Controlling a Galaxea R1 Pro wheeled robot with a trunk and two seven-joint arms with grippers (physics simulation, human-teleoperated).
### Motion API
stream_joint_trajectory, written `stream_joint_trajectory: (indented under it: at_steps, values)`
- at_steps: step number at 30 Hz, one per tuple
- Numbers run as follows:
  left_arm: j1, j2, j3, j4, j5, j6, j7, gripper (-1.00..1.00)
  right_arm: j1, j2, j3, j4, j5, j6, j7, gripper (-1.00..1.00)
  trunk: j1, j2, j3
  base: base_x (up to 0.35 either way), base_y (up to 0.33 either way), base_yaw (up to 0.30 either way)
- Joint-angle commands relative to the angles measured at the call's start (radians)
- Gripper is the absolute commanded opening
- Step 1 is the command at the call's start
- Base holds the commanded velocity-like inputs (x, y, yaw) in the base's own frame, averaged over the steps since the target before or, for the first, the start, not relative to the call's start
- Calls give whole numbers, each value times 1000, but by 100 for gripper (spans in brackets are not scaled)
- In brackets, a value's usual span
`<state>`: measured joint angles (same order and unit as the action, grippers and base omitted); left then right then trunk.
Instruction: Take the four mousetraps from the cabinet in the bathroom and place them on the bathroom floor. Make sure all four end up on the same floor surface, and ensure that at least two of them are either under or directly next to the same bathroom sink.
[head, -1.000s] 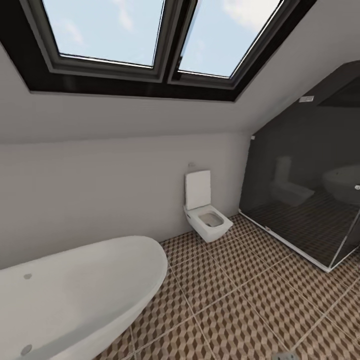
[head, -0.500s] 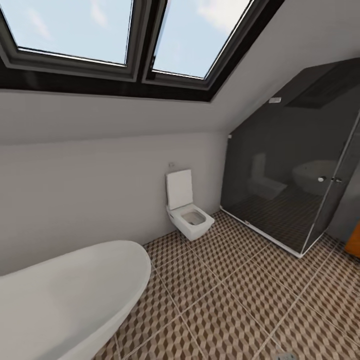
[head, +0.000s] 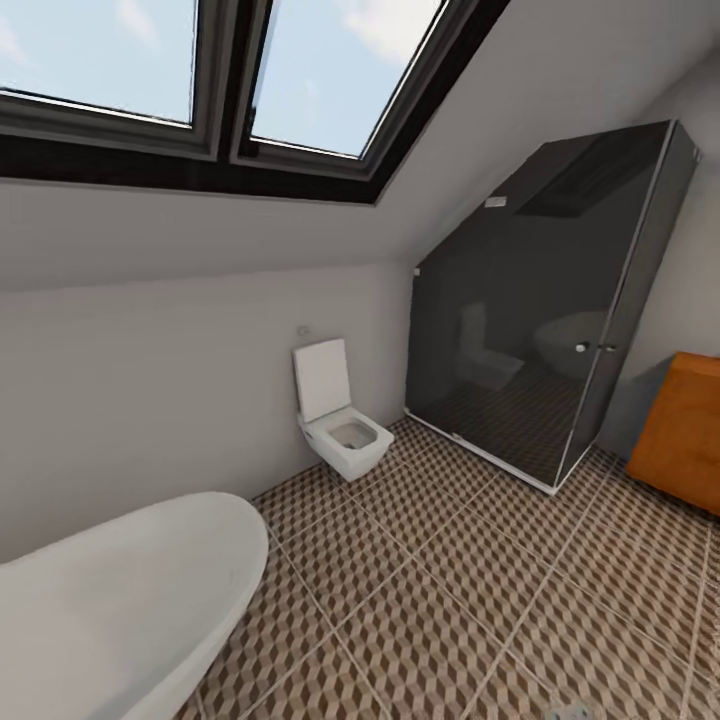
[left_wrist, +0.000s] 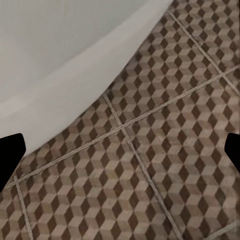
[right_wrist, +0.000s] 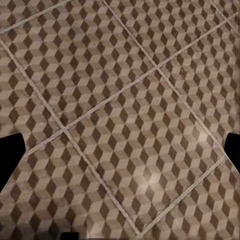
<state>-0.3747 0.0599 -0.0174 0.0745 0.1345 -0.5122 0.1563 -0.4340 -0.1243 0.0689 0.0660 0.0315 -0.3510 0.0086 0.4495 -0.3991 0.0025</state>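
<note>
Open bathroom floor (head: 470, 590) between bathtub (head: 110, 600), toilet (head: 340, 430) and shower (head: 540, 300).

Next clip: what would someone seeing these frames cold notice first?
Probably the big dark skylight frame across the sloped ceiling, and the dark glass shower enclosure in the far right corner. Below, the cube-patterned bathroom floor stands out, with a white bathtub at near left, a toilet on the far wall, and the orange-brown cabinet at the right edge.

Camera panned right; cabinet (head: 685, 430) newly visible
</note>
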Motion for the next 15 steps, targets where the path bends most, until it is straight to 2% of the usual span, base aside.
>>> stream_joint_trajectory:
  at_steps: [1, 15]
  values:
    - [-1, 0, -3, 4, 7, -6, -1, 100, -2, 0, 6, 5, 1, -6, 1, 100, 0, -1, 0, 0, 0, -267]
    - [-1, 0, -3, 4, 6, -6, -1, 100, -2, 0, 6, 5, 1, -6, 1, 100, 0, -1, 0, 0, 0, -267]
